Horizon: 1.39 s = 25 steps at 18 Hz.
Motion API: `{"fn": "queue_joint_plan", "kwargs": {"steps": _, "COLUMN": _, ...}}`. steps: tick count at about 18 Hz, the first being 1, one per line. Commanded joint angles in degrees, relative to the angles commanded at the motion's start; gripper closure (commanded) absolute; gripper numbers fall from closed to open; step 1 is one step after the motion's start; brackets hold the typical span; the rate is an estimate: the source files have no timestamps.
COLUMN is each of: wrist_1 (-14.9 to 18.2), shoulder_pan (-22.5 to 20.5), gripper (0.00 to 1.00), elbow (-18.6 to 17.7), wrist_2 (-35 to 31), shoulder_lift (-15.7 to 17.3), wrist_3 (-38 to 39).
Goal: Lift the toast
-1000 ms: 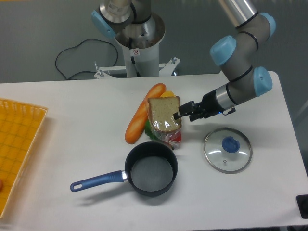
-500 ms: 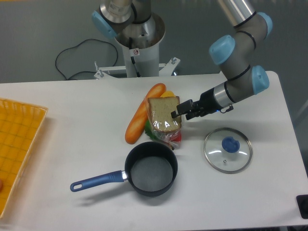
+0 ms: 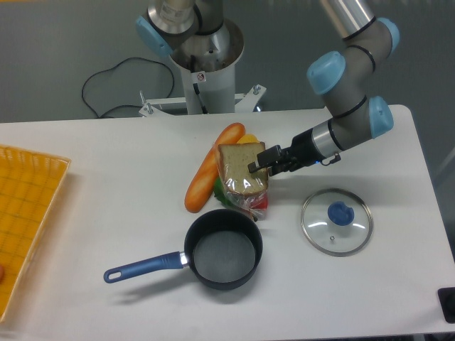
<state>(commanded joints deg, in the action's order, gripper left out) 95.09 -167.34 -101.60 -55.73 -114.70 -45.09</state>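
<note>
A single robot arm reaches in from the right across a white desk (image 3: 106, 213), and its black two-finger gripper (image 3: 259, 163) sits at the right edge of the toast (image 3: 240, 169), a squarish tan-brown slice with a darker crust in clear shiny plastic. The toast stands propped near the desk's middle, leaning on a small pile of wrapped food, just beside a long orange baguette-like loaf (image 3: 211, 167). Whether the gripper's jaws are apart or clamped on the slice cannot be told at this size.

The step in hand looks like the final approach or the grasp itself. The next move likely calls for a firm pinch on the slippery wrapper, then a straight lift clear of the loaf.

Just below the toast, a dark round saucepan with a blue handle (image 3: 222, 256) holds nothing visible. Its glass lid with a blue knob (image 3: 336, 221) lies apart, to the right. A yellow-orange tray (image 3: 28, 213) lies at the left edge; its visible part looks bare.
</note>
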Motion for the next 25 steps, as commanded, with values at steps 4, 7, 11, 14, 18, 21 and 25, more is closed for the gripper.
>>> {"fn": "queue_joint_plan", "kwargs": {"steps": 4, "wrist_1": 0.7, "shoulder_pan": -0.3, "gripper": 0.28, "elbow": 0.0, "wrist_2": 0.4, "shoulder_lift": 0.7, "wrist_3": 0.0}}
{"fn": "queue_joint_plan", "kwargs": {"steps": 7, "wrist_1": 0.8, "shoulder_pan": -0.3, "gripper": 0.30, "elbow": -0.1, "wrist_2": 1.1, "shoulder_lift": 0.6, "wrist_3": 0.2}}
{"fn": "queue_joint_plan", "kwargs": {"steps": 11, "wrist_1": 0.7, "shoulder_pan": -0.3, "gripper": 0.32, "elbow": -0.1, "wrist_2": 1.2, "shoulder_lift": 0.7, "wrist_3": 0.2}}
{"fn": "queue_joint_plan", "kwargs": {"steps": 14, "wrist_1": 0.7, "shoulder_pan": -0.1, "gripper": 0.32, "elbow": -0.4, "wrist_2": 1.2, "shoulder_lift": 0.7, "wrist_3": 0.2}}
{"fn": "queue_joint_plan", "kwargs": {"steps": 18, "wrist_1": 0.6, "shoulder_pan": 0.0, "gripper": 0.32, "elbow": -0.4, "wrist_2": 1.5, "shoulder_lift": 0.6, "wrist_3": 0.2}}
{"fn": "queue_joint_plan", "kwargs": {"steps": 21, "wrist_1": 0.7, "shoulder_pan": -0.3, "gripper": 0.39, "elbow": -0.4, "wrist_2": 1.5, "shoulder_lift": 0.6, "wrist_3": 0.3}}
{"fn": "queue_joint_plan", "kwargs": {"steps": 25, "wrist_1": 0.7, "shoulder_pan": -0.4, "gripper": 0.54, "elbow": -0.6, "wrist_2": 1.8, "shoulder_lift": 0.7, "wrist_3": 0.4}}
